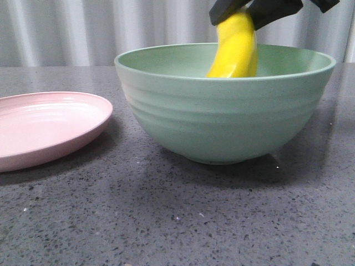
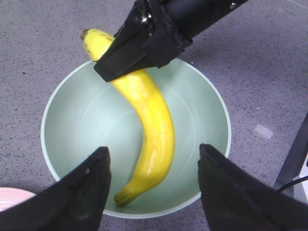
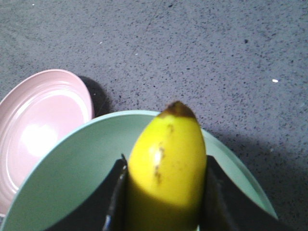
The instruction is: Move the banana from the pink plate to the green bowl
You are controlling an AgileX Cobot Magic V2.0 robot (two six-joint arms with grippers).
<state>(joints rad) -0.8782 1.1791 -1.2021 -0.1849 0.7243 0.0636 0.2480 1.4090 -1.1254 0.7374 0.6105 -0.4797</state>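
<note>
The yellow banana (image 1: 236, 47) hangs nearly upright, its lower end inside the pale green bowl (image 1: 222, 122). My right gripper (image 1: 252, 11) is shut on the banana's upper part, above the bowl's middle. In the right wrist view the banana (image 3: 168, 163) fills the gap between the jaws, brown tip pointing away, over the bowl (image 3: 72, 178). In the left wrist view my left gripper (image 2: 154, 149) is open and empty, high above the bowl (image 2: 82, 130), looking down on the banana (image 2: 154, 120) and the right gripper (image 2: 144, 43). The pink plate (image 1: 44, 127) is empty.
The pink plate lies left of the bowl on the dark speckled table (image 1: 177, 221), a small gap between them. It also shows in the right wrist view (image 3: 38, 130). A grey curtain (image 1: 66, 33) stands behind the table.
</note>
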